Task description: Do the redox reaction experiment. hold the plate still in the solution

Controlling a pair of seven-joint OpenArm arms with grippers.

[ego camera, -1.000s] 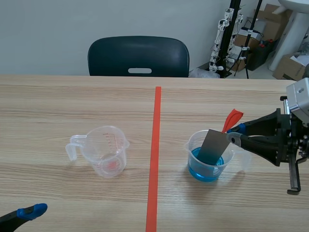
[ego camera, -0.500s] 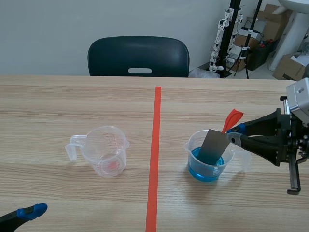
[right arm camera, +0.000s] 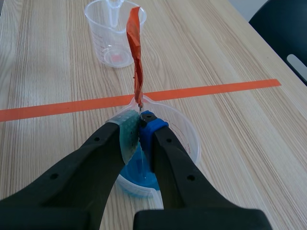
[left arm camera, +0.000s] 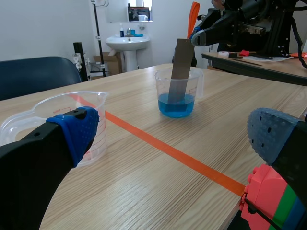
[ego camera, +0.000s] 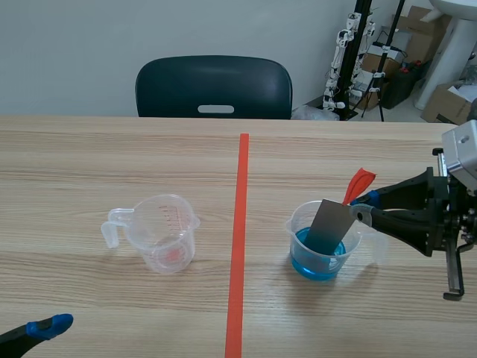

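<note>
Scene view: one empty beaker [ego camera: 160, 239], one filled beaker [ego camera: 295, 227], one plate [ego camera: 330, 224], foot hidden in solution [ego camera: 313, 267]. Jaws: right gripper [ego camera: 363, 207] apparently clamped on plate, left gripper [left arm camera: 175, 134] released.

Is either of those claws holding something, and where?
The right gripper pinches the grey plate by its top corner; the left gripper holds nothing.

plate [ego camera: 329, 224] in beaker [ego camera: 301, 259], cup [ego camera: 160, 233] to its left

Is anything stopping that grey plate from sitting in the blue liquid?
Nothing visible does. The right gripper holds the plate by its top, and the plate's lower end already stands in the blue solution inside the clear cup.
</note>
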